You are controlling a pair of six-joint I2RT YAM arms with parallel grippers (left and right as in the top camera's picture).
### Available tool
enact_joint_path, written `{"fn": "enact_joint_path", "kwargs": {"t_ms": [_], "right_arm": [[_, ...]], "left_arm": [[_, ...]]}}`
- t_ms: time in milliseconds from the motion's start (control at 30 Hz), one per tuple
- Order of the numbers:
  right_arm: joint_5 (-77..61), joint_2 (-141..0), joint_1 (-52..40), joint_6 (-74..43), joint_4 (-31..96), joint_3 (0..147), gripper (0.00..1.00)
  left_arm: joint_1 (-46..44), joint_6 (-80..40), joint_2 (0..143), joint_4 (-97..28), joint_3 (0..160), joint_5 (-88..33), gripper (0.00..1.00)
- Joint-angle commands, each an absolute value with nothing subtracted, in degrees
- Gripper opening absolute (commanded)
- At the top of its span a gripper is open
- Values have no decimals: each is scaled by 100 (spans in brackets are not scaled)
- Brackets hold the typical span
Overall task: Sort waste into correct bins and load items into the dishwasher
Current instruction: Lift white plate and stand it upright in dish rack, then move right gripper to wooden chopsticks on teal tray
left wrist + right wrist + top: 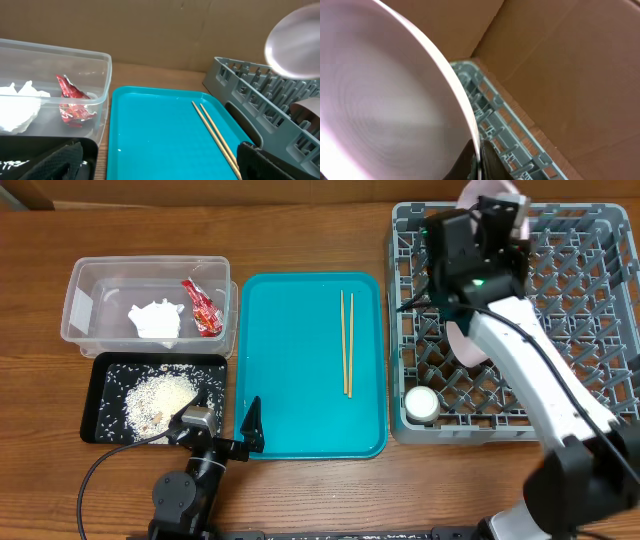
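I see the pale pink small bowl (488,194) up in the air over the far edge of the large square grey plastic dish rack (580,290). It is tipped up on its side, not flat. In the right wrist view its round rim curves down to the right pincer (479,162). That pincer is squeezed narrow on the rim, with one dark finger on each side of the thin wall. The round face I see is too blurry for me to tell if it is the inside or the bottom.

The two thin wooden chopsticks (347,345) lie flat on the right half of the large turquoise plastic tray (290,360). They are just beside each other, and their long way runs from the far side of the table to the near side. Nothing holds them.

The left pincer (157,152) is spread wide and holds nothing. It is up in the air by the near left corner of the turquoise tray. In the left wrist view one finger (55,160) is in front of the shallow black rectangular tray (90,430).

The small white cup (421,402) stands in the near left corner of the rack. The crumpled white paper piece (157,320) and the small red sauce packet (203,308) lie in the clear rectangular plastic tub (70,310). The loose whitish rice grains (160,395) lie in the black tray
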State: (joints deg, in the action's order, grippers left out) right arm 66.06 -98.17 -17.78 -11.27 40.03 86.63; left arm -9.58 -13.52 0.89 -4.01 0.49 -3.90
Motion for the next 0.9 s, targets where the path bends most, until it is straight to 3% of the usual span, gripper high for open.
{"fn": "enact_joint_path", "kwargs": {"t_ms": [0,433,533,600,733,867], "right_arm": [[6543,-10398,-1831,-854,3898,8696,4],[6285,-10676,-1876,-871,3538,8696,4],[6292,-10676,-1997,-847,3621,8698,38],[6289,-10676,-2123,-849,3686,8698,54],[6233,-10593,-2471,-897,3970,8715,56],[4512,-10280,-3006,-897,4414,8739,55]], "left_arm": [[-897,-1413,30,-408,27,-427,100],[-897,-1413,30,-408,27,-429,100],[-897,-1413,30,-408,27,-429,100],[-897,-1413,30,-408,27,-429,100],[-897,-1413,30,-408,27,-429,100],[-897,-1413,30,-408,27,-429,100]]}}
